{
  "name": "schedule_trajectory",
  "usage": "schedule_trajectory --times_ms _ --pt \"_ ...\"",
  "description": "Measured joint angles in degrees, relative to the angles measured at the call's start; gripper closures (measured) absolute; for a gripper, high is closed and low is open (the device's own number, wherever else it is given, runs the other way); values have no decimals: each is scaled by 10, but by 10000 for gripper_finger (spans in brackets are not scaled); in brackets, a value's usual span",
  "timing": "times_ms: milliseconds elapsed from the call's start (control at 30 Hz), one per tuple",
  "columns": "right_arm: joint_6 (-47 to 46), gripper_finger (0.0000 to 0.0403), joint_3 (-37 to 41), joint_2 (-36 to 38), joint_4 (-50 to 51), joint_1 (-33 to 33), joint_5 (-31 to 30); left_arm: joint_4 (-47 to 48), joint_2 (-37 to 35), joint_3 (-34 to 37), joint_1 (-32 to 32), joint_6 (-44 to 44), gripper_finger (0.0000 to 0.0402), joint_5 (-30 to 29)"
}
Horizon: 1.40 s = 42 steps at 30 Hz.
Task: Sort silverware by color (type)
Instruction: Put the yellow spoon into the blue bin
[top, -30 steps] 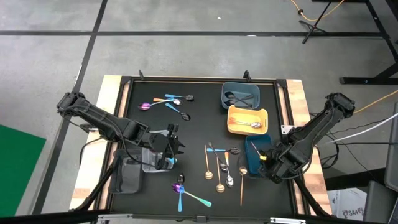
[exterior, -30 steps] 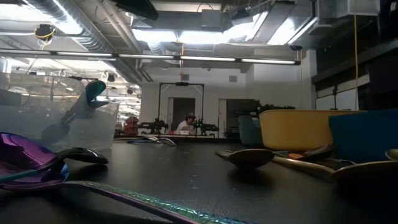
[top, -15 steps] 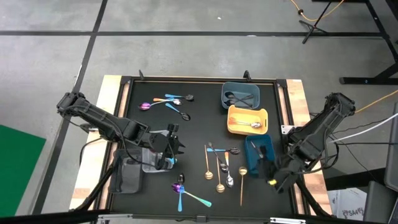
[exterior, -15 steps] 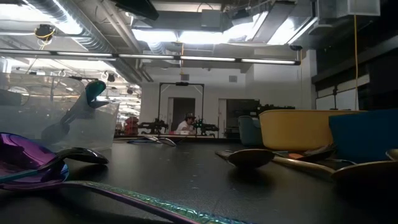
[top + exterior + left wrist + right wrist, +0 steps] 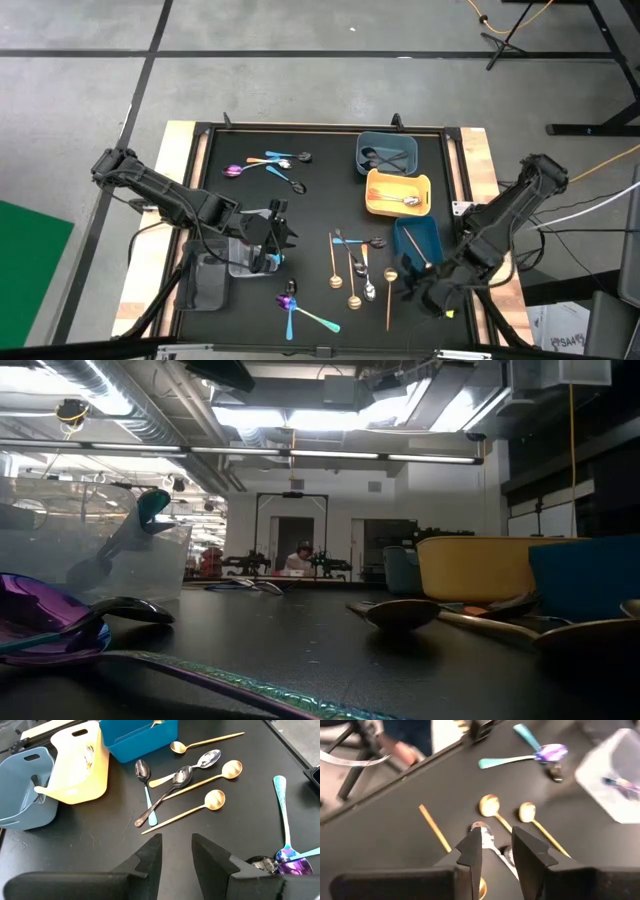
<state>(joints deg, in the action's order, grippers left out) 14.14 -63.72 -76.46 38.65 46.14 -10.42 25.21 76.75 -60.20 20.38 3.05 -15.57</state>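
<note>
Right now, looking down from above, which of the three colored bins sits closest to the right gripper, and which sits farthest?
From the right gripper, at the table's near right corner:
1. Dark blue bin, just beyond it on the right side.
2. Yellow bin, farther up the right side.
3. Grey-blue bin, at the far edge.

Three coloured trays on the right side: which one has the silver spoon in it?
The yellow tray, middle of the three. A silver spoon lies in it; the grey-blue tray behind holds dark spoons, and the deep blue tray in front shows no silver one.

Your right gripper (image 5: 415,296) hangs high near the dark blue tray (image 5: 428,240), its fingers a little apart and holding nothing. Your left gripper (image 5: 283,238) waits far across from that tray, fingers apart too.
</note>
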Motion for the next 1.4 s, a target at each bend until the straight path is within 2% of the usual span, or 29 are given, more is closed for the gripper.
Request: schedule_trajectory --times_ms 167,467,733,1400 --pt "39 308 0 -46 0 -26 48 0 0 0 0 0 302 0" --pt "87 308 0 -141 0 -58 60 0 0 0 0 0 302 0" --pt "123 308 0 -214 3 -57 85 0 0 0 0 0 302 0" --pt "124 308 0 -277 39 -57 85 0 0 0 0 0 302 0"
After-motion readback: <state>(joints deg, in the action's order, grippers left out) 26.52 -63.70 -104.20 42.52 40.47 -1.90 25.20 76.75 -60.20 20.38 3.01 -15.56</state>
